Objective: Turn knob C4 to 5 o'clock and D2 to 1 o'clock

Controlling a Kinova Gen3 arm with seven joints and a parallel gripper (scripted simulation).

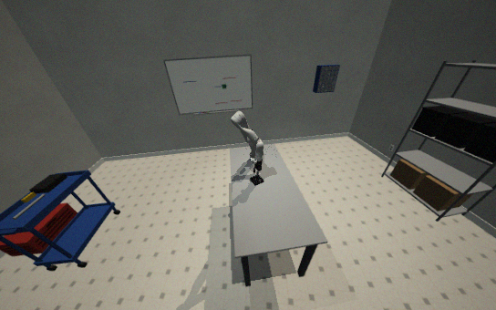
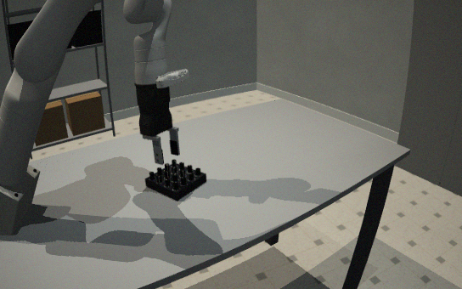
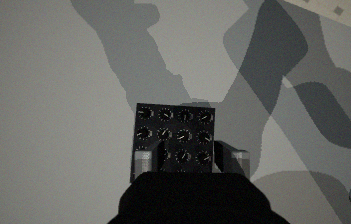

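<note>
The black knob box (image 1: pixel 256 180) (image 2: pixel 161 187) (image 3: pixel 174 125) stands on the table with its knobs up. In the wrist view small pale prints lie right of the knobs. If these are the names, the front is at the right, C4 (image 3: pixel 185 115) is third from left in the top line and D2 (image 3: pixel 203 157) is in the right column, third down. The names and exact knob directions are too small to read surely. My gripper (image 2: pixel 167 158) (image 3: pixel 189 151) is open and empty, pointing down above the box. It hides the box's lower part in the wrist view. The socket is on the wall near the shelf rack.
The grey table (image 1: pixel 273 219) (image 2: pixel 314 136) carries the box and the arm's base (image 2: pixel 0 204). Shadows of the arm fall around the box. A blue cart (image 1: pixel 77 232) and a shelf rack (image 1: pixel 451 170) stand away from the table.
</note>
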